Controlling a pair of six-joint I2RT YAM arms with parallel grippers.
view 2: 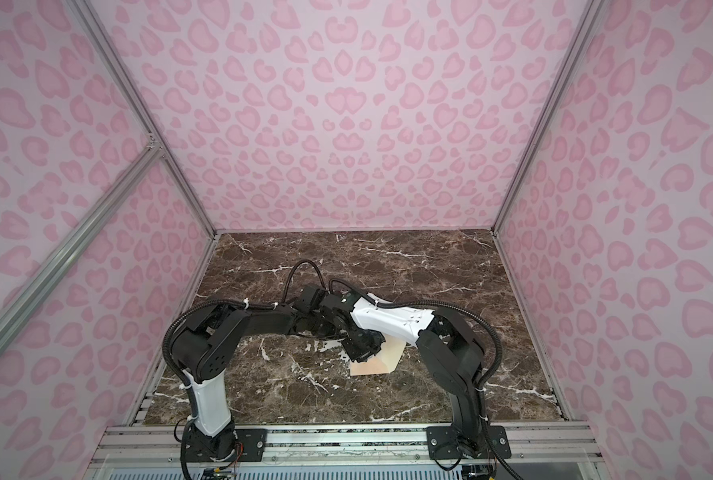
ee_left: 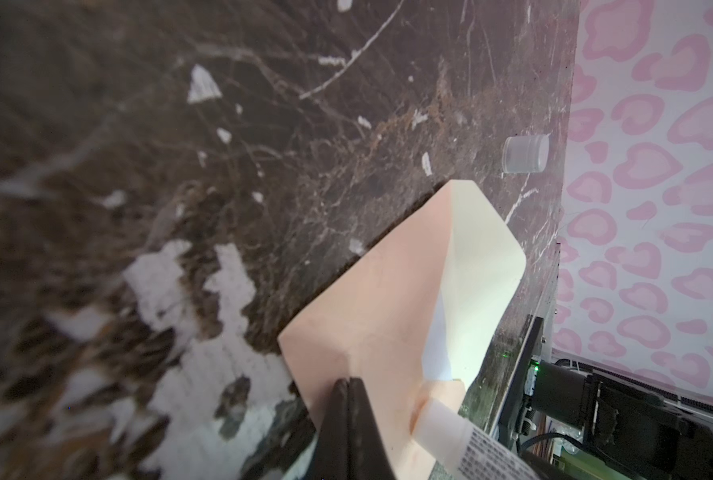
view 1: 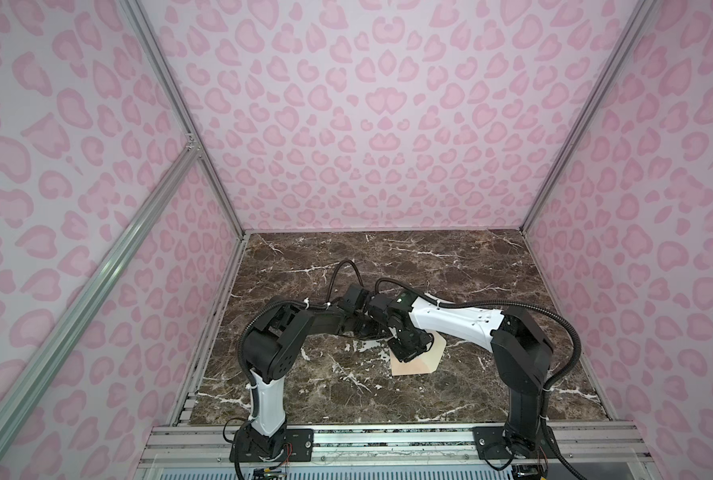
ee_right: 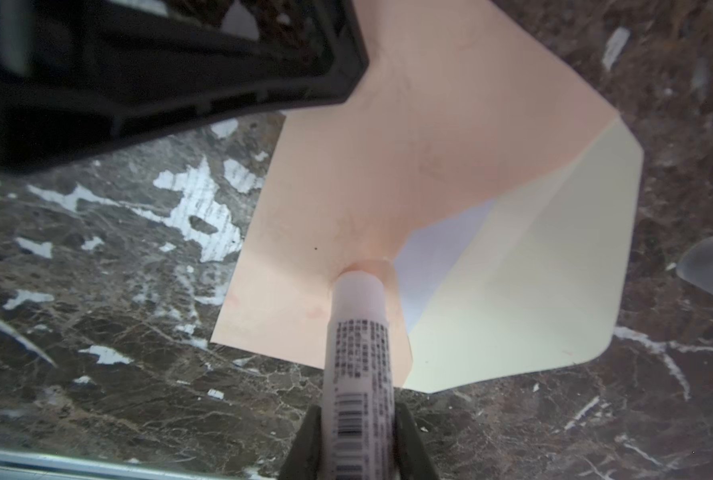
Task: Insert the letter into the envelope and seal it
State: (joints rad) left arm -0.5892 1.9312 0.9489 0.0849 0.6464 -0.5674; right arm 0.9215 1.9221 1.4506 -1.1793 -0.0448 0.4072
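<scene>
Nearest us, both arms rise from the front rail and bend inward over the marble table (view 1: pixel 346 374).

Just past their elbows, a little right of centre in both top views, the envelope (view 1: pixel 414 368) lies on the marble. Its flap (ee_right: pixel 533 270) is open and points right, with the pale inner side facing up.

The letter (ee_right: pixel 442 257) is in! Only a white sliver of it shows in the envelope's mouth, tucked under the peach front.

Over to the right gripper (ee_right: pixel 359 440). Its jaws are drawn in narrow and clamped around the glue stick (ee_right: pixel 359 353). The tube's tip is pressed right onto the peach lip at the mouth.

Now the left gripper (ee_left: pixel 348 384). Its jaws are closed tight at the end of the envelope away from the flap. The paper ridges up toward the tips, so it looks like a pinch on the paper itself, though the black tips hide the exact contact.

Farther out, a translucent cap (ee_left: pixel 525 154) sits on the marble. It is a short way from the envelope's flap, well in from the table's edge by the side wall.

Beyond that, the marble runs back to the pink patterned wall (view 1: pixel 388 124).
</scene>
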